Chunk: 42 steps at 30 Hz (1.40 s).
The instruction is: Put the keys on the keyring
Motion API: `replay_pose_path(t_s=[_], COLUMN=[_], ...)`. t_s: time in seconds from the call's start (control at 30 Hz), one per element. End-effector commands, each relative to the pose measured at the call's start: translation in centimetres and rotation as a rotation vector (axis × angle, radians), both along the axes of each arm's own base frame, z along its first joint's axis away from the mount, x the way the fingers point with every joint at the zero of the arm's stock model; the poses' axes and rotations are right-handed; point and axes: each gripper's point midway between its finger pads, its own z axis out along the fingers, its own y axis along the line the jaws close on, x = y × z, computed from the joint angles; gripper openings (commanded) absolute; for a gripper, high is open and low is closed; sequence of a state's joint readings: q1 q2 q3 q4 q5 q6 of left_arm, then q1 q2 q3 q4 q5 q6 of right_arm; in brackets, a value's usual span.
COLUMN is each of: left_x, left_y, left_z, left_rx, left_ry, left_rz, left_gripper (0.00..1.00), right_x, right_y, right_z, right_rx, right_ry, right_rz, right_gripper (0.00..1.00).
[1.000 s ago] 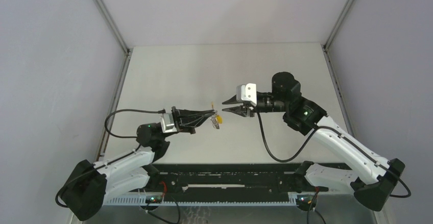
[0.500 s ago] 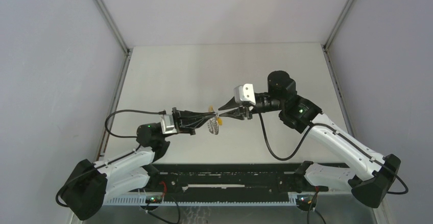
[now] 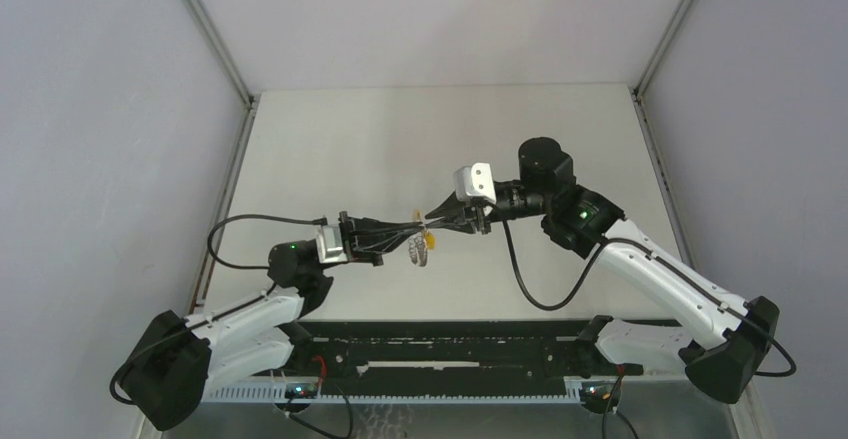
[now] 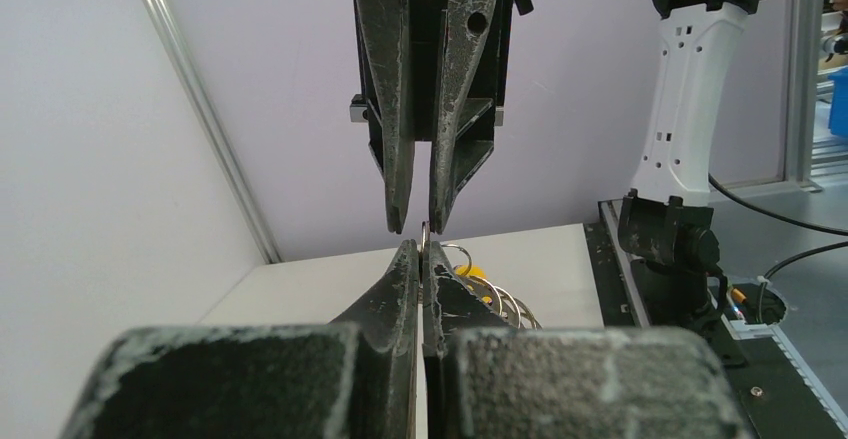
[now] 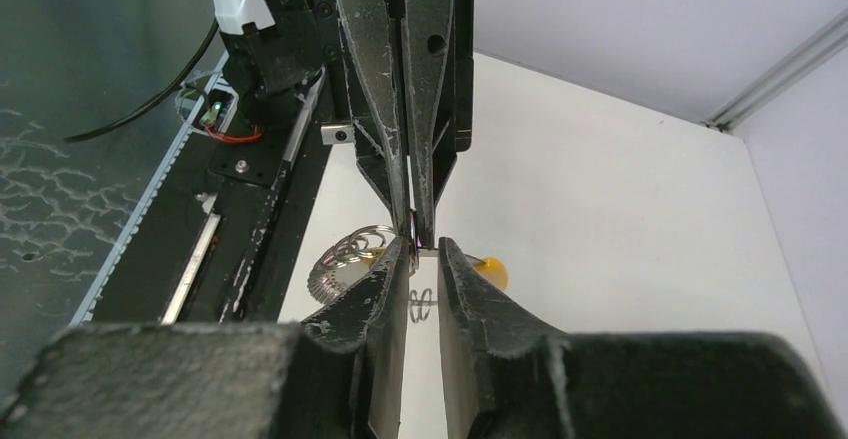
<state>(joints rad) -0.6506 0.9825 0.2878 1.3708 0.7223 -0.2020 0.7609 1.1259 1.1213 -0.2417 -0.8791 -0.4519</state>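
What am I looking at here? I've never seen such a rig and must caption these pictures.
A robot's left arm and right arm, each ending in a two-finger gripper, meet above a white table. One picture looks down from above; the other two come from cameras on each wrist. The left gripper is shut on a keyring, whose metal loops and an orange piece hang below its tips. The right gripper, jaws slightly apart, faces it tip to tip.
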Motion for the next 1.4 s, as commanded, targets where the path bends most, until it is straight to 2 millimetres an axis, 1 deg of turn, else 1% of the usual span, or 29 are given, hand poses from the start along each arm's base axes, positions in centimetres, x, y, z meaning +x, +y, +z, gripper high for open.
replay_pose_path(t_s=[0.0,0.2,0.33,0.53,0.63,0.73,0.8,0.83,0.87,0.97,1.03,1.07,1.17,1.2,1.27,1.37], left_x=[-0.9,-0.8,-1.0,-1.0,-0.9,-0.3,0.3,0.7,1.1,2.5,3.2,3.5,4.5,4.6,4.6,4.4], left_y=[0.2,0.2,0.3,0.4,0.4,0.3,0.3,0.4,0.4,0.5,0.8,0.9,1.1,1.2,1.3,1.2], left_z=[2.5,2.6,2.7,2.7,2.6,2.1,1.4,1.0,0.6,-1.1,-2.1,-2.7,-4.7,-5.2,-6.3,-7.6], left_rx=[-0.051,-0.054,-0.059,-0.06,-0.058,-0.057,-0.054,-0.054,-0.049,-0.018,-0.008,0.005,0.06,0.076,0.098,0.117], left_ry=[-0.065,-0.072,-0.079,-0.083,-0.077,-0.055,-0.032,-0.019,-0.006,0.049,0.086,0.107,0.176,0.19,0.217,0.244], left_rz=[-0.028,-0.022,-0.02,-0.018,-0.016,0.005,0.03,0.051,0.071,0.133,0.176,0.196,0.245,0.255,0.264,0.269], left_gripper=[0.0,0.0,0.0,0.0,0.0,0.01,0.13,0.19,0.24,0.34,0.38,0.4,0.41,0.41,0.42,0.42], right_x=[-0.3,-0.5,-0.4,-0.3,-0.2,0.0,0.3,1.0,1.4,3.2,4.4,4.7,5.0,4.8,5.1,5.8], right_y=[0.3,0.3,0.4,0.3,0.2,0.0,-0.3,-0.4,-0.6,-1.4,-2.2,-2.7,-3.9,-4.5,-5.1,-6.4], right_z=[1.8,1.4,1.1,1.0,0.6,0.1,-0.3,-0.1,-0.3,-1.8,-3.4,-4.4,-7.1,-8.1,-9.9,-11.9], right_rx=[0.047,0.036,0.029,0.019,-0.015,-0.059,-0.1,-0.117,-0.142,-0.23,-0.307,-0.353,-0.493,-0.546,-0.618,-0.698], right_ry=[-0.03,-0.02,-0.012,-0.009,0.011,0.06,0.11,0.128,0.16,0.29,0.383,0.432,0.57,0.627,0.711,0.797], right_rz=[0.03,0.043,0.045,0.039,0.032,0.003,-0.04,-0.084,-0.128,-0.297,-0.425,-0.475,-0.584,-0.616,-0.682,-0.823], right_gripper=[0.16,0.16,0.14,0.0,0.0,0.0,0.0,0.0,0.0,0.0,0.0,0.0,0.0,0.0,0.0,0.0])
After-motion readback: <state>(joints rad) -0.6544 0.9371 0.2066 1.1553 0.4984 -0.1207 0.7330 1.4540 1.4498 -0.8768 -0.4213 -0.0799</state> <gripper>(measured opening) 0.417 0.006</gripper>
